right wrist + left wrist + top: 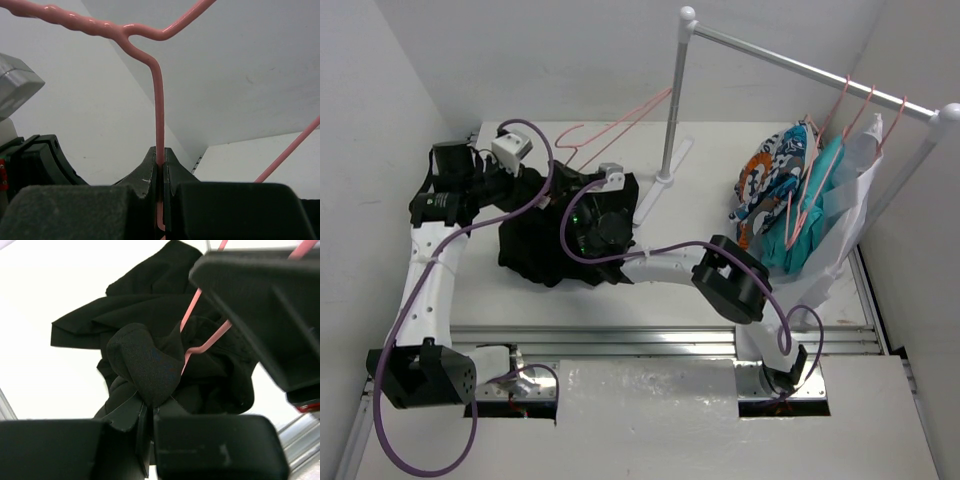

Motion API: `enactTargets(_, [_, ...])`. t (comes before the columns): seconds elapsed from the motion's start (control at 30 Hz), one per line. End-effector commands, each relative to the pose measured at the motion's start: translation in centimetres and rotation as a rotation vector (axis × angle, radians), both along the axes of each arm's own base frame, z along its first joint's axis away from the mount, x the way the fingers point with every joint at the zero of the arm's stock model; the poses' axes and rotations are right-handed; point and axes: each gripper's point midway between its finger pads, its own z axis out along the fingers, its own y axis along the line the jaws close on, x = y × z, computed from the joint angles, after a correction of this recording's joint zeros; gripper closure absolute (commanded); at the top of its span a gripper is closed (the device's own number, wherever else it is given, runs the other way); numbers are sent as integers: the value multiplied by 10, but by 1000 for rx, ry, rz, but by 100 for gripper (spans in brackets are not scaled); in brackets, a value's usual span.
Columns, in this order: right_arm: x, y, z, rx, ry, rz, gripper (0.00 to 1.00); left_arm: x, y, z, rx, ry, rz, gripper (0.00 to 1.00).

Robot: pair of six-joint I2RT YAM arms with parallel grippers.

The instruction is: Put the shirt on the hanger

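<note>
Between the fingertips of the left gripper (148, 407), I am pinching a bunched fold of the black shirt (145, 365), jaws drawn narrow on the cloth. The rest of the shirt is spreading out ahead of the hand, and the pink hanger (206, 344) is crossing it just beyond the fold.

At the right gripper (160, 161), I am clamping one straight hanger wire, its twisted neck rising above the fingertips.

From overhead, both hands are meeting over the crumpled shirt on the table (720, 150), the hanger slanting away from them beside the rack post (672, 110).
</note>
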Motion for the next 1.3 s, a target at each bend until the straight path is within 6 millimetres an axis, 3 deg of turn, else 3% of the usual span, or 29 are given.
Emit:
enactTargets(0.0, [-8,-13,33,164,-59,-23,100,-1,-7,21,-53,-21,-8,100])
enactTargets(0.13, [-4,-6,28,184,-18,-3,100,-7,-13,29,-87,-19,-16,100])
enactTargets(0.27, [-6,2,20,209,9,10,100,-17,-36,47,-142,-34,-103,100])
enactTargets(0.47, [-6,-11,15,251,45,-11,100,-53,-71,62,-162,-81,-280,100])
enactTargets(0.6, [-7,-12,1,279,112,16,100,-51,-68,28,-129,-37,-270,100])
enactTargets(0.67, [-8,-14,-27,305,214,47,100,-43,-59,0,-82,17,-240,98])
enactTargets(0.77, [-11,-10,-41,345,284,88,100,-41,-58,-24,-52,61,-273,84])
enactTargets(0.97, [-14,1,-67,331,392,142,100,-40,-55,-32,-21,60,-284,66])
enactTargets(1.03, [-16,5,-76,360,449,173,100,-40,-53,-31,-7,51,-282,47])
enactTargets(1.07, [-19,7,-93,330,494,174,100,-41,-52,-31,0,53,-280,40])
enactTargets(1.1, [-20,6,-98,331,515,178,100,-41,-51,-31,5,57,-279,15])
enactTargets(1.13, [-20,5,-102,347,537,184,100,-42,-51,-30,9,56,-284,4])
enactTargets(1.27, [-19,2,-122,339,594,180,100,-49,-53,-18,2,54,-294,0])
